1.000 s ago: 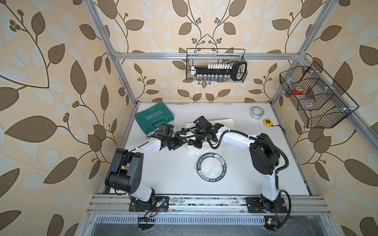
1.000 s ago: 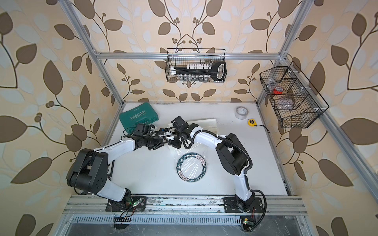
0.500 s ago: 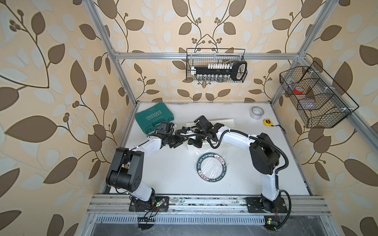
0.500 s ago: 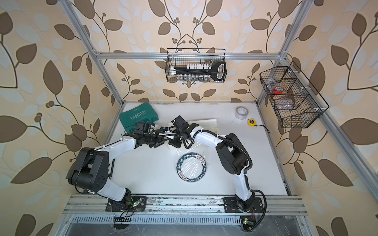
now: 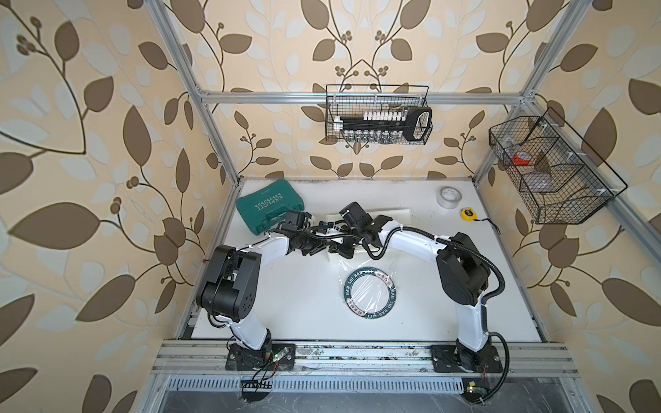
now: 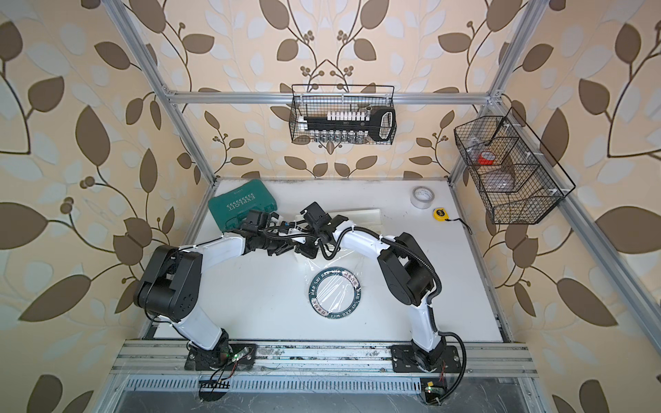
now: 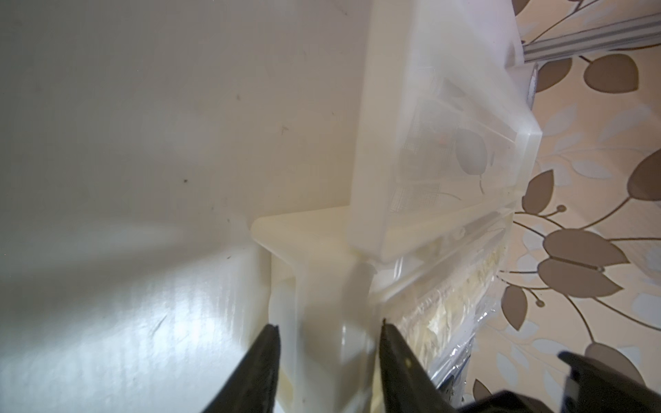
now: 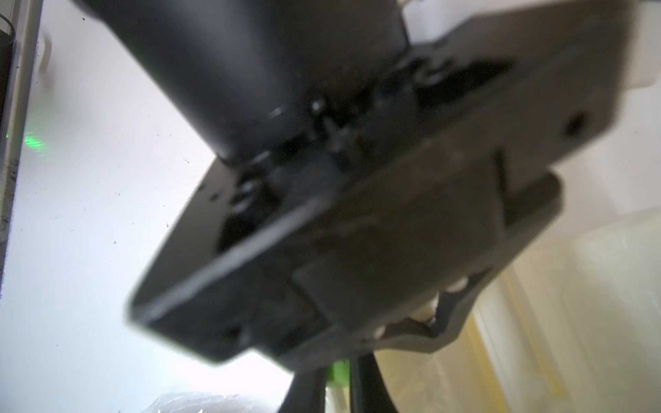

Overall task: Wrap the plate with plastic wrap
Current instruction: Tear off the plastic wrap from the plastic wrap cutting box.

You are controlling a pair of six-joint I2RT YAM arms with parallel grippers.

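Note:
The plate [image 5: 370, 294] [image 6: 334, 294], white with a navy lettered rim, lies flat in both top views. Plastic wrap [image 5: 359, 266] lies crinkled over it and runs back to the white dispenser box [image 5: 398, 215]. Both grippers meet at the box's left end, behind the plate. In the left wrist view my left gripper [image 7: 329, 325] has its fingers against both sides of the box's end [image 7: 322, 271], beside the film roll [image 7: 447, 321]. My right gripper [image 8: 338, 375] is shut on the box's green tab [image 8: 339, 368]. The left gripper's body fills most of the right wrist view.
A green tool case [image 5: 270, 205] lies at the back left, close to the left wrist. A grey tape roll [image 5: 449, 196] and a yellow tape measure [image 5: 468, 214] sit at the back right. Wire baskets hang on the back wall [image 5: 377, 118] and the right wall [image 5: 551, 171].
My left gripper's fingers have moved a little at the box's end. Both arms have barely shifted, and the plate and film lie as before.

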